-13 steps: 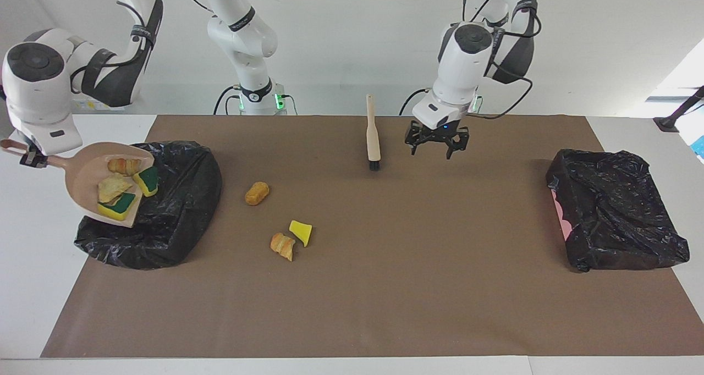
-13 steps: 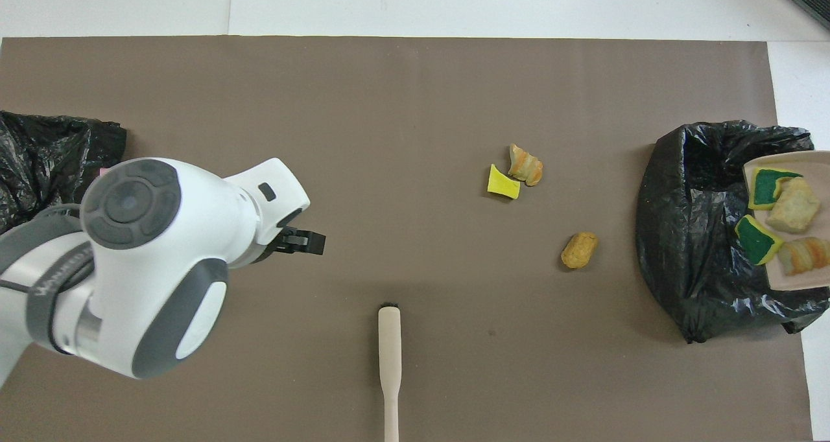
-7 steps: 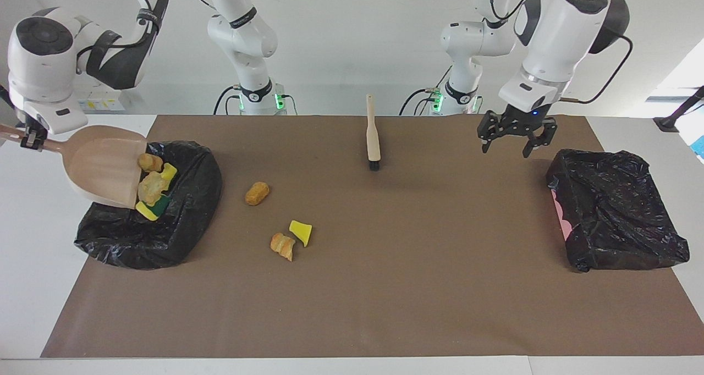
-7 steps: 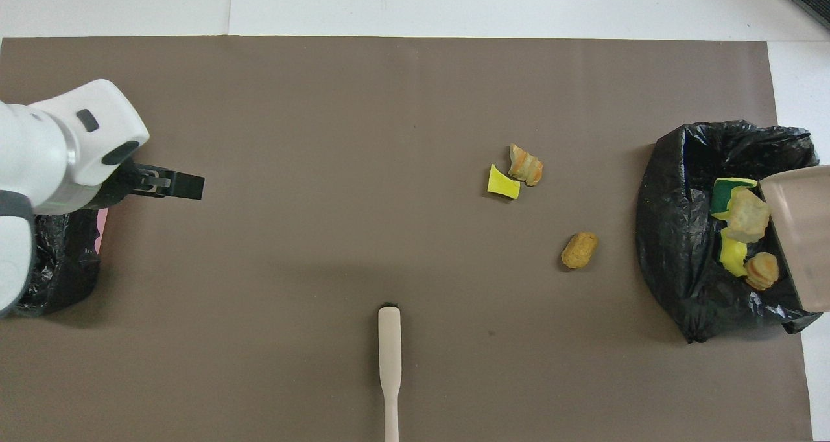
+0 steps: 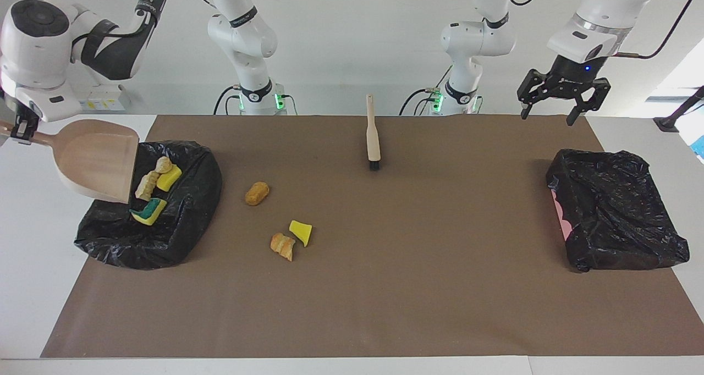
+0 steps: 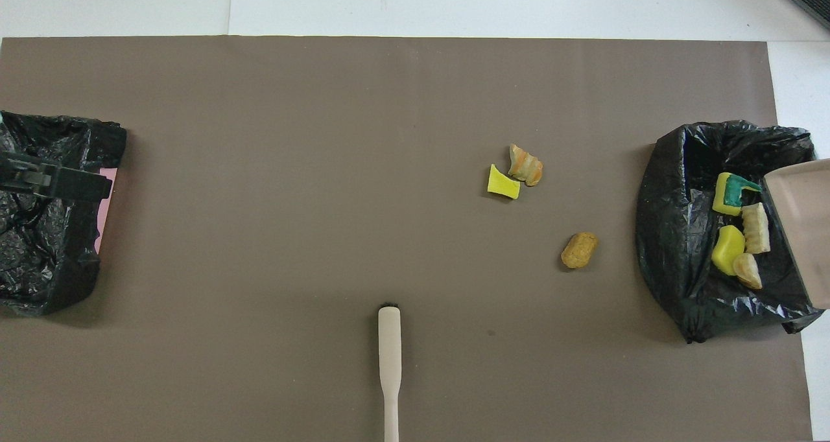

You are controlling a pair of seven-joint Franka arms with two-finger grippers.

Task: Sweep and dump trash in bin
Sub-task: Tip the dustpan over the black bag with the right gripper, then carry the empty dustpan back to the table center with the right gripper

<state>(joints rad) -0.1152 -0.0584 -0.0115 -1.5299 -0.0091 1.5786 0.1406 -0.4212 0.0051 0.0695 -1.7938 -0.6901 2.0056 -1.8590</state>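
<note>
My right gripper (image 5: 22,131) is shut on the handle of the tan dustpan (image 5: 99,160), which tilts steeply over the black-bagged bin (image 5: 181,221). Several trash scraps (image 5: 159,177) lie inside the bin (image 6: 681,189), yellow and green sponge bits (image 6: 729,192) and beige pieces (image 6: 755,228) among them. Three trash pieces rest on the brown mat: a golden-brown chunk (image 5: 257,193), a striped bread-like piece (image 5: 282,246) and a yellow bit (image 5: 301,232). My left gripper (image 5: 558,104) hangs open and empty, high over the left arm's end of the mat (image 6: 58,181).
A wooden brush (image 5: 373,136) lies on the mat near the robots, bristles pointing away from them (image 6: 389,358). A second black-bagged container (image 5: 616,215) with a pink edge sits at the left arm's end of the table.
The dustpan tipped steeper and its scraps slid out into the bin. My left gripper rose and swung away from the brush toward the left arm's end of the table.
</note>
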